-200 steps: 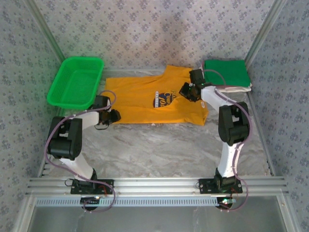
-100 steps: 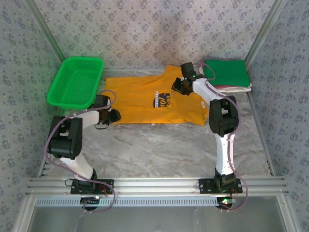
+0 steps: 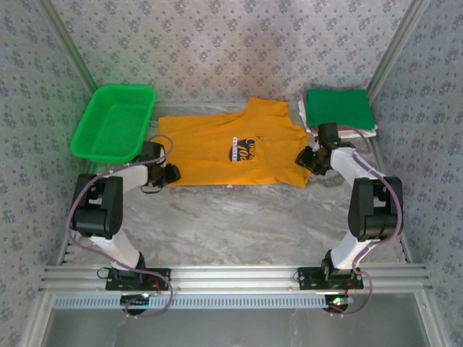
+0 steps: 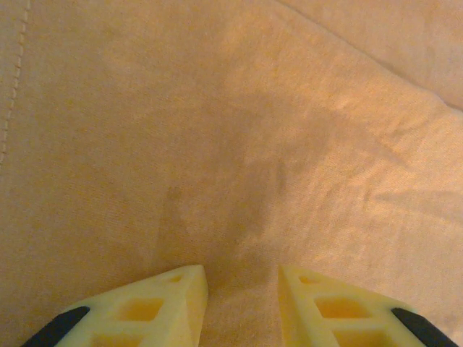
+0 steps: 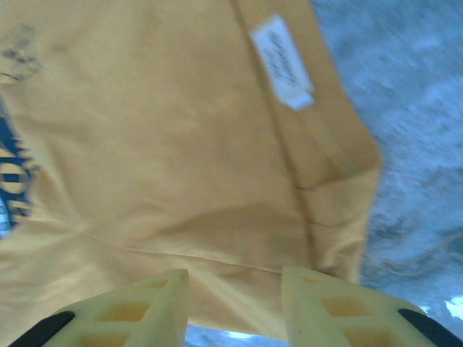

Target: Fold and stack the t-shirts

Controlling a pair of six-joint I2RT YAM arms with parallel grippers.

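Both spread apart: left gripper [image 3: 168,173] at 8 o'clock on the orange t-shirt [image 3: 217,148], right gripper [image 3: 307,159] at its 4 o'clock corner. I worry the right pinches one layer only and skews the fold.

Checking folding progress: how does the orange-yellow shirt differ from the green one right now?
The orange-yellow shirt lies partly folded on the table; the green shirt is folded into a compact rectangle. The orange-yellow shirt carries a dark blue-and-white chest print; the green shirt looks plain. The orange-yellow shirt sits mid-table, while the green shirt rests on a white folded layer in the far right corner. Both are cloth tees.
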